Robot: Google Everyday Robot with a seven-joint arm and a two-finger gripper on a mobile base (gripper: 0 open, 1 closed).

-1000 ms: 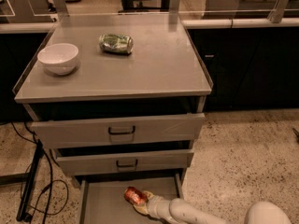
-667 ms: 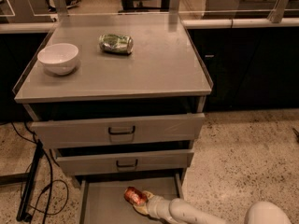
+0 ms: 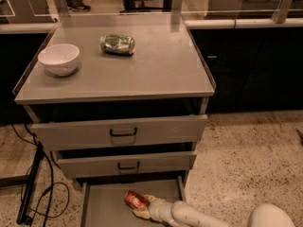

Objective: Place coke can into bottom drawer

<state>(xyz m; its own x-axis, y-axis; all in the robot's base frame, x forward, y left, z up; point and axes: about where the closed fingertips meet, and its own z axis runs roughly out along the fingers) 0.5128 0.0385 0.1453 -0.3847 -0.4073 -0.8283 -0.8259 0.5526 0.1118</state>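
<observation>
The tool (image 3: 143,206) is in the open bottom drawer (image 3: 102,205), with the coke can (image 3: 135,200) touching at its ten o'clock.

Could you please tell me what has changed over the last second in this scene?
The gripper opened. The gripper is at the coke can in the open bottom drawer, as before; the white bowl and green can sit on the cabinet top unmoved.

White bowl (image 3: 59,59), green can (image 3: 117,44) atop cabinet (image 3: 161,74)
</observation>
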